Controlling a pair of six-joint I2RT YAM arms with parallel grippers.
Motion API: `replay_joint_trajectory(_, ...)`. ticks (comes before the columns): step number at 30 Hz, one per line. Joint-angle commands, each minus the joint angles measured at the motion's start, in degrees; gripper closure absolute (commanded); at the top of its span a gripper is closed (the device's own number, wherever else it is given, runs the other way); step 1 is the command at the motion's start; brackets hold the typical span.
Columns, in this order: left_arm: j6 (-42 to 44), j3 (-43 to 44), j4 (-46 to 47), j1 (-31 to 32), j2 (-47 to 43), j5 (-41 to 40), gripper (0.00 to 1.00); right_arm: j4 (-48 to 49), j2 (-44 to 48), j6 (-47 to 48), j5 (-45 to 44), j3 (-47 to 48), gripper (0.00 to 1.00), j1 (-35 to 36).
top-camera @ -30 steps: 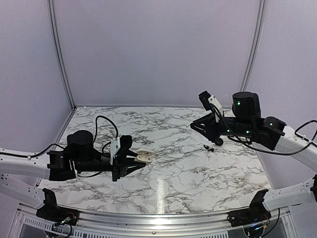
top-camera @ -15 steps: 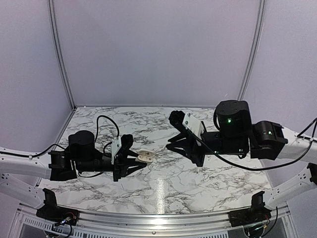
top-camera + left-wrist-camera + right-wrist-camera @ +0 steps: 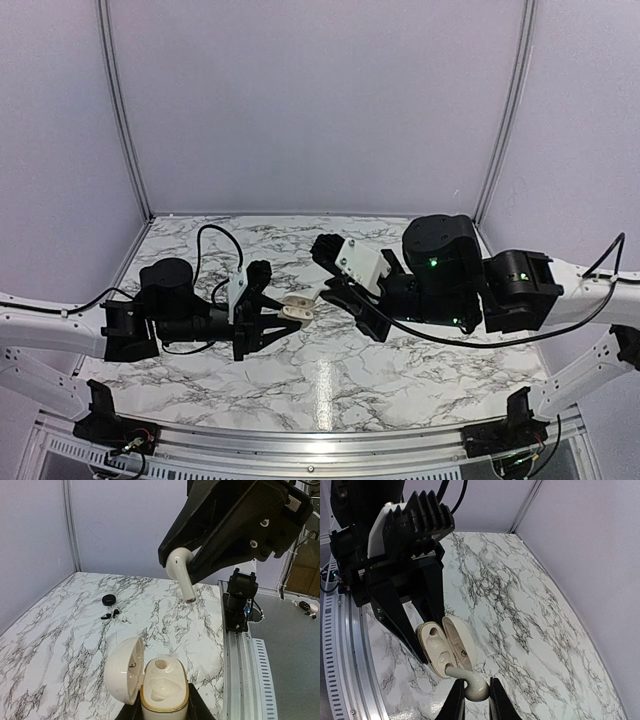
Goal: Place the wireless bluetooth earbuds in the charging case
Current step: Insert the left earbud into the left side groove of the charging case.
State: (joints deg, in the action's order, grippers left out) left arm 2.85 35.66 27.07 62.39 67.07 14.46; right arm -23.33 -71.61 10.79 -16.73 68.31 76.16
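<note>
The left claw [image 3: 278,322] pinches the charging case [image 3: 162,690] by its base, holding it above the desk [image 3: 75,630] with the lid [image 3: 125,667] swung open sideways. The right claw [image 3: 476,702] is clamped on a cream-white earbud [image 3: 180,570] that hangs close above the case's mouth, stem toward it, not touching. Well beyond the case lie a black round puck [image 3: 108,599], small dark bits [image 3: 110,614] and a small white piece [image 3: 125,620].

Your top camera looks down from behind both arms over the whole table [image 3: 400,372]. The wrist cameras sit close behind the left fingers [image 3: 131,713] and right fingers [image 3: 456,703], facing each other, sharing the charging case [image 3: 162,690] [image 3: 445,647] at the fingertips.
</note>
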Motion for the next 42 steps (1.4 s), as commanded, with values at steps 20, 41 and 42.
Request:
replay_joint_trajectory(20, -4.7, 2.9, 4.6, -0.3, 1.6, -1.3, 1.0, 6.1, -4.8, 4.3, -13.0, 4.0, 0.91, 5.2)
replay_joint_trajectory(41, -5.1, 2.4, 5.6, -0.3, 1.4, -0.9, 1.0, 7.1, -8.9, 6.5, -18.6, 5.4, 0.91, 7.3)
replay_joint_trajectory(42, -5.1, 2.3, 5.5, -0.3, 1.4, -1.0, 1.0, 7.1, -9.0, 6.5, -19.1, 5.5, 0.91, 7.4)
